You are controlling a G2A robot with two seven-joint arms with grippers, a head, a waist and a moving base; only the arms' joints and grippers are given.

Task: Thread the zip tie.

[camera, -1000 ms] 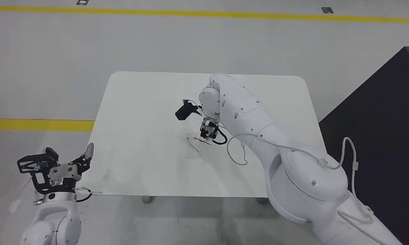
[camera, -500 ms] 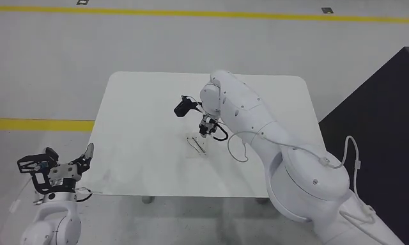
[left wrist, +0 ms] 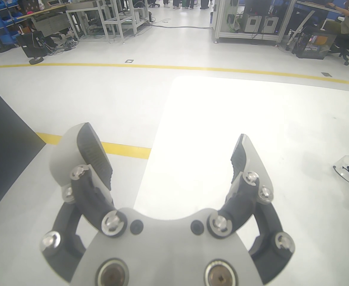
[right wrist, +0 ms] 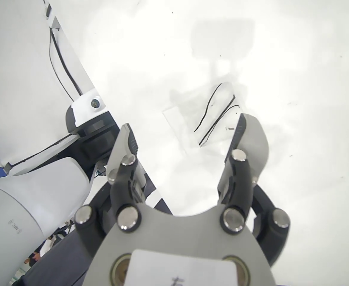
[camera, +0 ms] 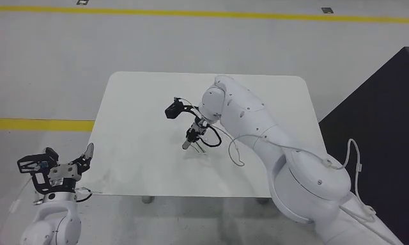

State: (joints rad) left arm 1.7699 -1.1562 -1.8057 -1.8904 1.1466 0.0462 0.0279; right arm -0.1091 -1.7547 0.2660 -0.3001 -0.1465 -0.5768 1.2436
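Thin black zip ties (right wrist: 206,109) lie loose on a clear plastic sheet (right wrist: 177,120) on the white table (camera: 140,117). My right gripper (right wrist: 186,124) hangs open well above them, one fingertip (right wrist: 243,123) beside the ends of the ties, nothing between the fingers. From above, the right gripper (camera: 190,141) sits over the table's middle with the zip ties (camera: 200,147) partly under it. My left gripper (left wrist: 162,138) is open and empty, held off the table's near left corner. The ties and sheet (left wrist: 348,171) lie far off to its side.
The right arm's white links (camera: 255,123) stretch over the table's right half. Thin cables (camera: 233,152) hang from that arm above the tabletop. A dark panel (camera: 383,117) stands to the right of the table. Bare tabletop lies left of the ties.
My right gripper has swung left and toward the table's near edge, turning at the wrist, and now sits about as high as before over the zip ties. The left arm has not moved.
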